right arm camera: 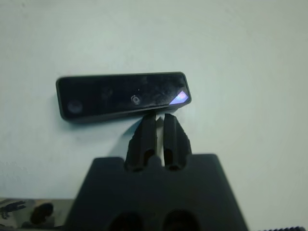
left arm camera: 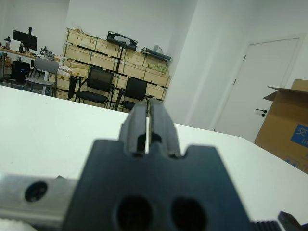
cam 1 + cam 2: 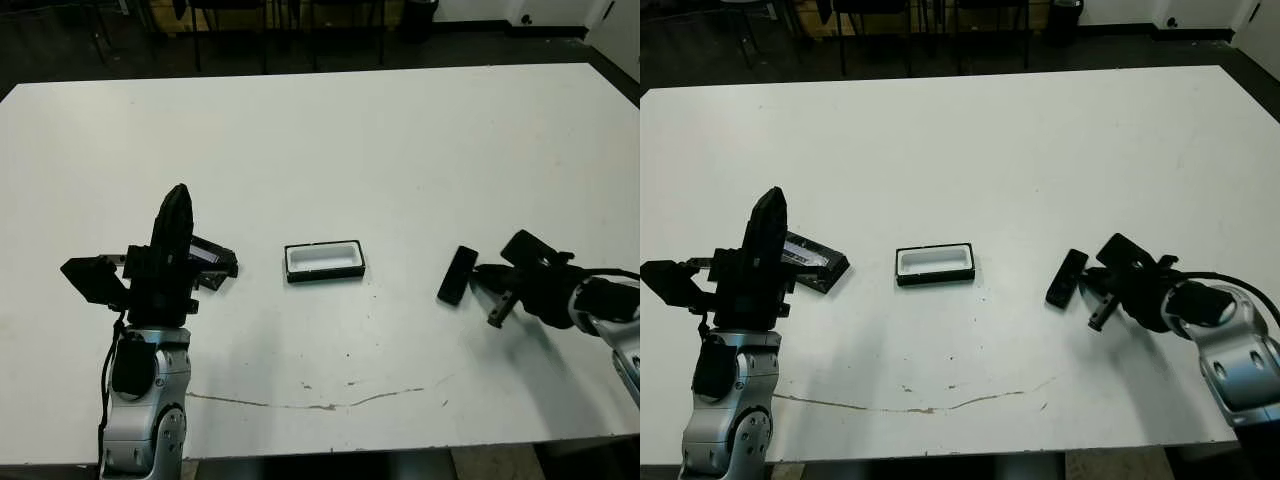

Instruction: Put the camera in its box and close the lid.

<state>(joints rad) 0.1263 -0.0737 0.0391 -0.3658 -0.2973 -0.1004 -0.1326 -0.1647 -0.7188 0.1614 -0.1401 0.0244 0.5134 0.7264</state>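
The right claw (image 1: 160,126) is sitting low over the table with its two fingers pressed together. It is holding nothing. The camera (image 1: 122,96) is lying flat just past the fingertips, so near that I cannot tell if they are touching it. The box (image 3: 323,261) is lying open well off to that claw's left, with its white inside showing. The lid (image 3: 812,260) is lying farther left again, just beside the left claw (image 3: 179,203).

The left claw is pointing up and away from the table. Its fingers are shut too, with only a thin slit between them, and they are holding nothing.

I think the step now is picking up the camera. To do it well, the right claw needs to open wide first. Then it should go down over the thin sides of the camera, near the middle, so the bar is not tipping when it is lifted. The camera looks smooth and shiny, so it may slip if it is pinched near one end.

The table (image 3: 400,150) is white and flat. A thin cracked line is running across it near the robot. Past the far edge the floor is looking dark, with chair legs standing there. The left wrist view is showing white walls, a door, wooden crates, chairs and a cardboard carton.
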